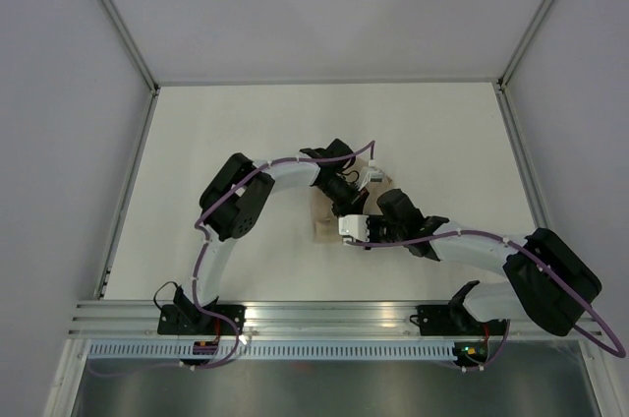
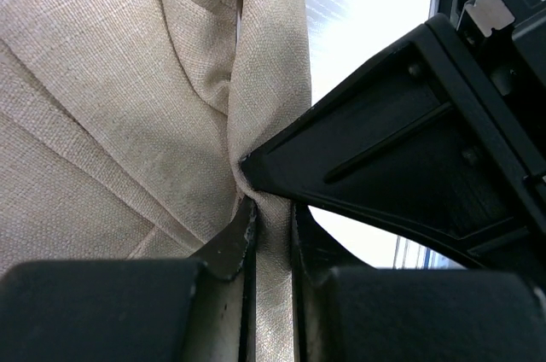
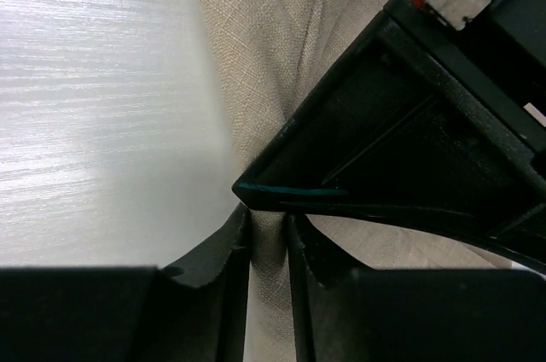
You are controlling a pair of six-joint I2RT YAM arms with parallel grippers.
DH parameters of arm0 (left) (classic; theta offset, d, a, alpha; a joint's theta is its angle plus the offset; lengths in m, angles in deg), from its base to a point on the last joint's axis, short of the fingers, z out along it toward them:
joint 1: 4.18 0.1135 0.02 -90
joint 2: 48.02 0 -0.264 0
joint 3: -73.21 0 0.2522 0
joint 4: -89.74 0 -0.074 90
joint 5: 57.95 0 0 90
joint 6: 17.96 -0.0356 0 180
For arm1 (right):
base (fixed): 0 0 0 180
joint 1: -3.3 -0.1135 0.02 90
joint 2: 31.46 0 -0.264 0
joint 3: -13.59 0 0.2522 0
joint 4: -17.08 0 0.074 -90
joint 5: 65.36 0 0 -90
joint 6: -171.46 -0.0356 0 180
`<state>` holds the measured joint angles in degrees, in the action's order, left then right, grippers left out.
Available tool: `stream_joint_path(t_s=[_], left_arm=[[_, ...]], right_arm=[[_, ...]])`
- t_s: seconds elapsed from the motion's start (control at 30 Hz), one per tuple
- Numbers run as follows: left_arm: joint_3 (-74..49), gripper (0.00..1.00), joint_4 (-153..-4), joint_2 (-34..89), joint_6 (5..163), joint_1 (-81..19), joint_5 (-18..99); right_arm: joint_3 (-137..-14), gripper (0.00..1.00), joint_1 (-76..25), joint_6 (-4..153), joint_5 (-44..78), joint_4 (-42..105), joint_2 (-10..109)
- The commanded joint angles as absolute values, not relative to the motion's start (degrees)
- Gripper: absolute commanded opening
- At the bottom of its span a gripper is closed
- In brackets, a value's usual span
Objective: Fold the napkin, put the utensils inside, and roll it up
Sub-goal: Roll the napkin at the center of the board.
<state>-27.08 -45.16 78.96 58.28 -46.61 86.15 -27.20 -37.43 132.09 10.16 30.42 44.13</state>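
- Beige woven cloth napkin [image 2: 128, 123] lies bunched mid white table [image 1: 246, 122]; its raised fold runs straight away from the left gripper [image 2: 271, 242].
- Left gripper and right gripper [image 3: 269, 242] each pinch the fold narrowly between their jaws.

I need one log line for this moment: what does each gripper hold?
left gripper: shut on napkin fold | right gripper: shut on napkin fold | fork: not visible

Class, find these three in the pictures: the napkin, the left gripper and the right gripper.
napkin [image 2: 111, 123], left wrist view, on the flat weave left of the fold.
left gripper [image 2: 271, 230], left wrist view, midway between its fingertips, where cloth is pinched.
right gripper [image 3: 267, 238], right wrist view, midway between its fingertips, on pinched cloth.
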Motion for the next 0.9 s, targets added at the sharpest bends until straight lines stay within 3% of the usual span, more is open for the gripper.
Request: stream_joint_path(t_s=[0.0,0.17,0.53,0.87], left_arm=[[-26.7,0.17,-44.4,80.2,59.1,-46.0,81.5],[-22.3,0.34,-55.3,73.3,64.3,-44.4,78.8],[-10.9,0.35,-75.8,58.0,76.9,-40.7,66.2],[6.3,0.36,-93.5,44.1,82.1,-38.6,48.1]], right_arm=[[-26.3,0.24,-37.8,132.3,11.0,32.9,45.4],[-26.1,0.15,-37.7,131.8,10.0,34.5,45.9],[-30.7,0.09,-31.2,132.3,-2.0,41.7,49.2],[-49.4,0.06,-17.9,142.6,-18.2,67.7,63.2]])
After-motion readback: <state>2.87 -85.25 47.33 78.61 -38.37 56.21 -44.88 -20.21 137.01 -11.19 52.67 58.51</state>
